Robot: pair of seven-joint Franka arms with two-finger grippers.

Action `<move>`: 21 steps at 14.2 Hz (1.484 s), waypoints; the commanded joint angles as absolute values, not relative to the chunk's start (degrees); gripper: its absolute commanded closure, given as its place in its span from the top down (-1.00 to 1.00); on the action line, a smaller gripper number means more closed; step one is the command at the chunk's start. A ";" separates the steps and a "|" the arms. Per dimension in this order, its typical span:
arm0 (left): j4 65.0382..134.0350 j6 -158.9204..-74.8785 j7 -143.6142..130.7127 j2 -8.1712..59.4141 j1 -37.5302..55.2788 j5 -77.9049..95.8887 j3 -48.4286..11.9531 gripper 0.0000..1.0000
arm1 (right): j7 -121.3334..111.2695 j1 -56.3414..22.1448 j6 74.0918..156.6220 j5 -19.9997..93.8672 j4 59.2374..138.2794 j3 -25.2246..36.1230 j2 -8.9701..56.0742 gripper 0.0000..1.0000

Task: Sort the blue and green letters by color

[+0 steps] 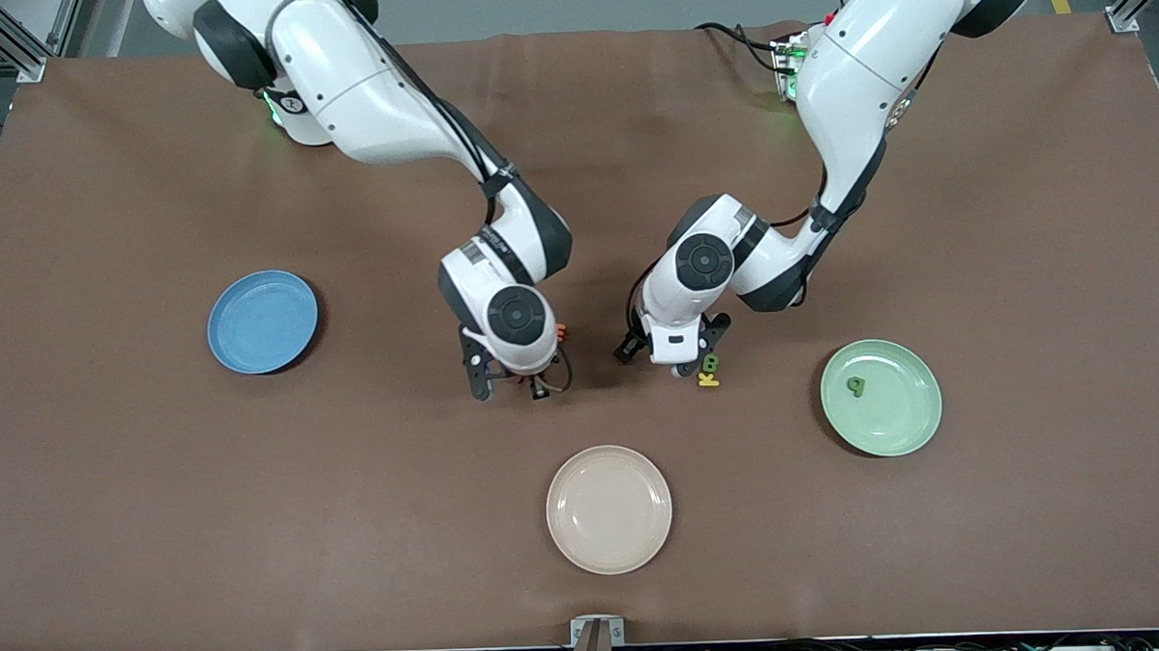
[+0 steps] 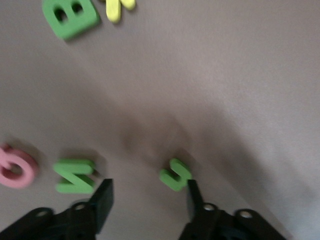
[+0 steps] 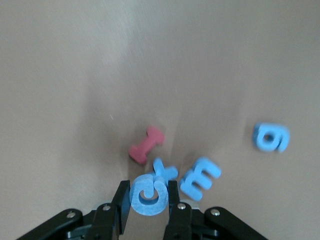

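Observation:
In the right wrist view my right gripper (image 3: pixel 148 197) is shut on a round blue letter (image 3: pixel 150 200). Three more blue letters lie on the cloth close by: an x shape (image 3: pixel 165 171), an m (image 3: pixel 200 178) and a 9 shape (image 3: pixel 271 137). My left gripper (image 2: pixel 149 200) is open low over the cloth, with a small green letter (image 2: pixel 176 173) at the tip of one finger and nothing between the fingers. A green N (image 2: pixel 75 175) and a green B (image 2: pixel 70 17) lie near it. One green letter (image 1: pixel 857 385) rests in the green plate (image 1: pixel 906 420). Both grippers (image 1: pixel 509 381) (image 1: pixel 682 365) hang mid-table.
A blue plate (image 1: pixel 262 321) sits toward the right arm's end. A beige plate (image 1: pixel 609 508) lies nearest the front camera. A dark red letter (image 3: pixel 146 145) lies by the blue ones. A yellow K (image 2: pixel 119 7) lies beside the B, and a pink letter (image 2: pixel 15 167) beside the N.

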State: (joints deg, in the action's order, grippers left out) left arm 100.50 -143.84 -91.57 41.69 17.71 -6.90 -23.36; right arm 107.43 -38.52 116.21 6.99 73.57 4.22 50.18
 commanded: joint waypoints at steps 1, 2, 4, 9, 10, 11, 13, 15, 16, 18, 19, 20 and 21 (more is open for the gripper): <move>96.51 -144.58 -97.37 44.29 18.72 -6.50 -23.20 0.24 | 98.11 -33.24 110.93 10.19 74.36 3.34 45.45 -0.99; 96.42 -144.58 -97.73 44.56 19.07 -6.42 -23.12 0.22 | 94.61 -31.66 108.83 10.20 74.53 3.43 44.22 -0.99; 96.42 -144.67 -98.26 45.08 19.25 -6.42 -22.94 0.22 | 87.22 -28.84 105.31 10.20 75.14 3.60 42.29 -0.99; 96.42 -144.76 -99.93 46.14 19.16 -6.86 -22.76 0.19 | 63.16 -19.44 105.47 9.67 90.58 3.69 29.65 -0.99; 96.42 -144.76 -99.93 46.23 19.16 -6.86 -22.42 0.14 | 58.41 -18.12 106.34 9.41 94.10 3.87 26.75 -1.00; 96.42 -144.76 -99.93 46.23 19.16 -6.77 -21.98 0.06 | 54.18 -16.80 107.65 9.06 97.96 3.95 24.02 -1.00; 96.42 -144.76 -100.11 46.14 19.25 -6.77 -21.97 -0.38 | 46.36 -14.17 110.81 7.57 105.08 3.96 19.10 -0.99; 96.50 -144.76 -100.19 45.79 19.16 -6.59 -21.97 -0.91 | 38.10 -11.61 114.24 6.77 111.42 3.96 14.96 -1.00; 96.50 -144.67 -100.80 45.53 19.07 -6.59 -21.97 -0.99 | 33.53 -10.21 115.91 6.51 114.23 3.96 13.46 -1.00; 96.50 -144.32 -101.60 44.39 18.81 -6.94 -21.97 -1.00 | 25.53 -7.05 119.51 6.15 119.33 3.96 11.17 -1.00; 96.68 -143.62 -101.78 42.82 18.29 -6.94 -21.97 -1.00 | 22.53 -5.81 122.14 6.15 122.31 4.04 10.29 -1.00; 96.94 -142.13 -102.13 41.06 18.02 -6.94 -21.97 -1.00 | 20.24 -5.28 125.74 5.28 125.82 4.04 9.41 -0.99; 96.68 -138.99 -102.04 39.30 17.84 -6.94 -21.97 -1.00 | 19.26 -4.66 128.73 4.14 128.47 4.04 9.06 -0.99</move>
